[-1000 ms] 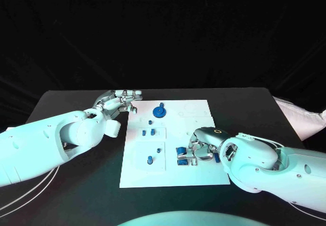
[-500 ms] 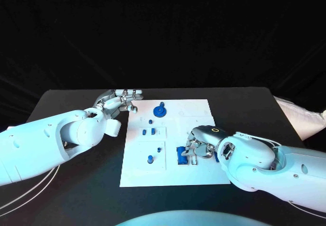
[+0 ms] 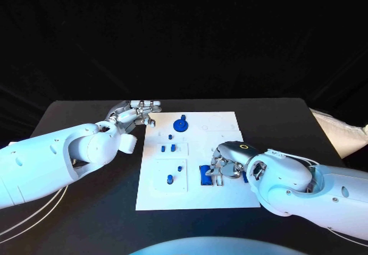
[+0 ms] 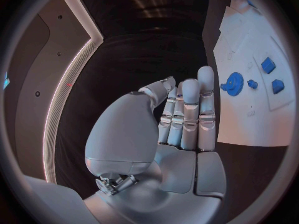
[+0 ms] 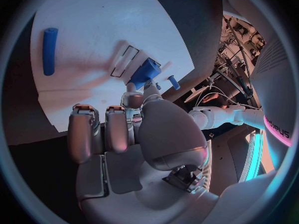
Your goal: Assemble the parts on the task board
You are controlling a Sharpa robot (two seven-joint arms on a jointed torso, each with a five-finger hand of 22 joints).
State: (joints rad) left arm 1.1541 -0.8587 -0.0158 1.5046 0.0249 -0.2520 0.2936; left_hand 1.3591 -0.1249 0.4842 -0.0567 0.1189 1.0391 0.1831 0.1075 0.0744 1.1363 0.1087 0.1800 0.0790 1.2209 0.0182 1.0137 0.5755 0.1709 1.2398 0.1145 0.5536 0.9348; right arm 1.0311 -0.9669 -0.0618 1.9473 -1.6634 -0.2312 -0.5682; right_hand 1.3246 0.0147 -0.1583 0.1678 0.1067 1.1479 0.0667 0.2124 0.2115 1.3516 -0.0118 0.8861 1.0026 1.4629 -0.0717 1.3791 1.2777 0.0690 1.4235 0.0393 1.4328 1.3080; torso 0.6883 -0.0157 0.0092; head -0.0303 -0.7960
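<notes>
Currently, right of centre on the white task board (image 3: 195, 199), the right hand (image 3: 223, 167) touches a blue block (image 5: 144, 72), seemingly seating it; next comes pressing it squarely home. Upper left, the left hand (image 3: 140, 112) hovers empty, fingers straight.

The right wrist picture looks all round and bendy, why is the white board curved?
Right wrist view: a fisheye lens bends the task board edges, and the right robot hand looms large. Head view: the same board has straight edges.
</notes>
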